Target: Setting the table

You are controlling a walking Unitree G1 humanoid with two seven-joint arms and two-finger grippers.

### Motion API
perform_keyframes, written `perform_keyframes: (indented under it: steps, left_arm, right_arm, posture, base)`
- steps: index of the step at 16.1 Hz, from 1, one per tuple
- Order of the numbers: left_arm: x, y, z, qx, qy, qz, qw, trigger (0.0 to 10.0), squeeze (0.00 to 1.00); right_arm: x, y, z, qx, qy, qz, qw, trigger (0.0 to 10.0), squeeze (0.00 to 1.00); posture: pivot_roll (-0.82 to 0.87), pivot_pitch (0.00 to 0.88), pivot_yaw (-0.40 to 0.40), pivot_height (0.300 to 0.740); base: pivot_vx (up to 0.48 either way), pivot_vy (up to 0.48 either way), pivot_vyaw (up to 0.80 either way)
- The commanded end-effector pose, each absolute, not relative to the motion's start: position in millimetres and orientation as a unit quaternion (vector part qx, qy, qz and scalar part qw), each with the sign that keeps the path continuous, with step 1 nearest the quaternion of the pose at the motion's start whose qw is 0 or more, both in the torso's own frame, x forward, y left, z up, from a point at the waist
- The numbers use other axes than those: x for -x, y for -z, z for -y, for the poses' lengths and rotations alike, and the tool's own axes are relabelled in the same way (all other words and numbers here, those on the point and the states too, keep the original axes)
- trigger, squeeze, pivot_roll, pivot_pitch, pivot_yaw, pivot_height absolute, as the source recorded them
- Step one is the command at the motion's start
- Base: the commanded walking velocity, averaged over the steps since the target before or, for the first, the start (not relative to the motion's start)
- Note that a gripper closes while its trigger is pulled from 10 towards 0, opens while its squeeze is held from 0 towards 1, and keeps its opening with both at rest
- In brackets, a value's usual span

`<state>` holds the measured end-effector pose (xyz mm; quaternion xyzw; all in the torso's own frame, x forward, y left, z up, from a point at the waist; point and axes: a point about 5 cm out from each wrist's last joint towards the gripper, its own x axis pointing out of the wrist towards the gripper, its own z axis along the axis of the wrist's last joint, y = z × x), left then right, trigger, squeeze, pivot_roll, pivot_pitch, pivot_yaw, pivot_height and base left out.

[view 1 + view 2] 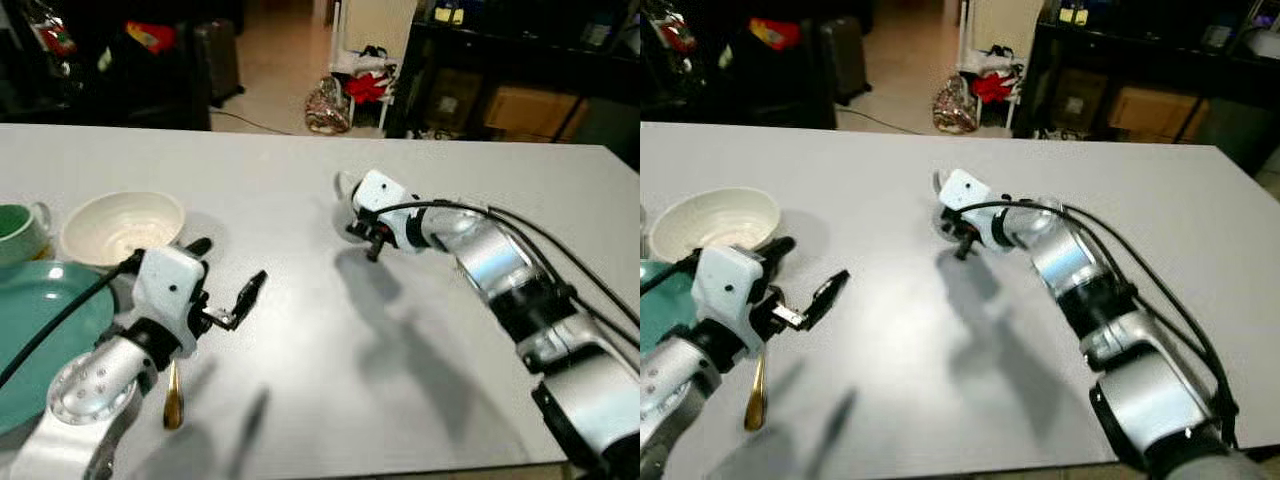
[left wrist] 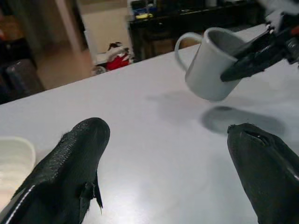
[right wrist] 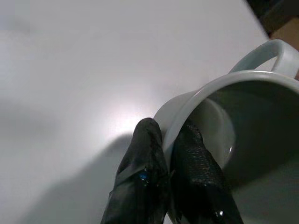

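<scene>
From the head views, the right gripper (image 1: 374,240) reaches over the middle of the table (image 1: 300,180), pinching the mug (image 1: 347,187) by its rim. The left gripper (image 1: 225,272) hovers spread wide near a bowl (image 1: 121,226), a teal plate (image 1: 40,330) and a spoon (image 1: 173,400).

The left wrist view shows the mug (image 2: 210,63) tilted, lifted above its shadow.

In the right wrist view, one finger sits inside the rim and one outside.

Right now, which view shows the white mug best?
The left wrist view: the white mug shows whole, lifted and tilted above its shadow, rim pinched by the right hand. The right wrist view shows rim and handle close up; in the eye views the hand hides most of it.
</scene>
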<state>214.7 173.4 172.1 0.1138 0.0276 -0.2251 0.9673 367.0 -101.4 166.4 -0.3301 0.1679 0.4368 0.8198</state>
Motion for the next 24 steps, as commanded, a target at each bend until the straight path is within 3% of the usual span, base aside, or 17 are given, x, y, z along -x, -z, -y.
perform_keyframes:
  steps: [1, 5, 9, 10, 11, 12, 13, 17, 21, 24]
  left_arm:
    - [-215.6, -172.7, -171.5, -0.112, 0.249, -0.035, 0.961, 10.0, 0.00]
    - [-213.2, -172.9, -170.3, -0.117, 0.287, -0.051, 0.949, 10.0, 0.00]
    - [-207.5, -171.2, -169.7, -0.115, 0.305, -0.064, 0.943, 10.0, 0.00]
    - [-206.4, -170.3, -169.7, -0.115, 0.311, -0.070, 0.941, 10.0, 0.00]
    - [-205.2, -169.1, -169.8, -0.116, 0.317, -0.077, 0.938, 10.0, 0.00]
    - [-205.0, -168.8, -170.0, -0.117, 0.318, -0.078, 0.938, 10.0, 0.00]
    - [-205.0, -168.4, -169.9, -0.117, 0.318, -0.078, 0.938, 10.0, 0.00]
    - [-206.1, -168.4, -169.9, -0.118, 0.319, -0.078, 0.937, 10.0, 0.00]
    - [-212.7, -170.6, -174.8, -0.122, 0.309, -0.064, 0.941, 10.0, 0.00]
    - [-219.0, -175.4, -175.1, -0.100, 0.294, -0.035, 0.950, 10.0, 0.00]
  right_arm:
    - [-370.7, -168.6, 104.0, 0.354, -0.444, -0.174, 0.804, 10.0, 0.00]
    - [-379.7, -159.6, 94.2, 0.406, -0.461, -0.182, 0.768, 10.0, 0.00]
    - [-380.5, -159.7, 86.0, 0.409, -0.482, -0.182, 0.753, 10.0, 0.00]
    - [-381.7, -159.8, 84.8, 0.415, -0.484, -0.180, 0.749, 10.0, 0.07]
    - [-382.6, -160.3, 83.0, 0.422, -0.486, -0.179, 0.744, 10.0, 0.29]
    - [-383.6, -161.4, 81.7, 0.425, -0.485, -0.176, 0.744, 10.0, 0.75]
    - [-384.3, -162.2, 80.8, 0.426, -0.483, -0.173, 0.745, 10.0, 0.96]
    - [-387.4, -169.3, 76.9, 0.431, -0.480, -0.155, 0.748, 10.0, 1.00]
    - [-391.1, -195.7, 77.5, 0.456, -0.496, -0.116, 0.729, 10.0, 1.00]
    - [-388.0, -221.2, 95.9, 0.447, -0.506, -0.082, 0.733, 10.0, 1.00]
  posture:
    - [0.03, 0.000, -0.025, 0.740]
    - [0.04, 0.000, -0.027, 0.740]
    - [0.05, 0.000, -0.032, 0.740]
    - [0.05, 0.000, -0.033, 0.740]
    - [0.05, 0.000, -0.033, 0.740]
    - [0.05, 0.000, -0.034, 0.740]
    - [0.06, 0.000, -0.032, 0.740]
    - [0.05, 0.000, -0.027, 0.740]
    - [0.05, 0.000, 0.000, 0.740]
    - [0.03, 0.000, 0.007, 0.740]
  base:
    - [0.000, 0.000, 0.00]
    - [0.000, 0.000, 0.00]
    - [0.000, 0.000, 0.00]
    - [0.000, 0.000, 0.00]
    - [0.000, 0.000, 0.00]
    - [0.000, 0.000, 0.00]
    - [0.000, 0.000, 0.00]
    - [0.000, 0.000, 0.00]
    - [0.000, 0.000, 0.00]
    - [0.000, 0.000, 0.00]
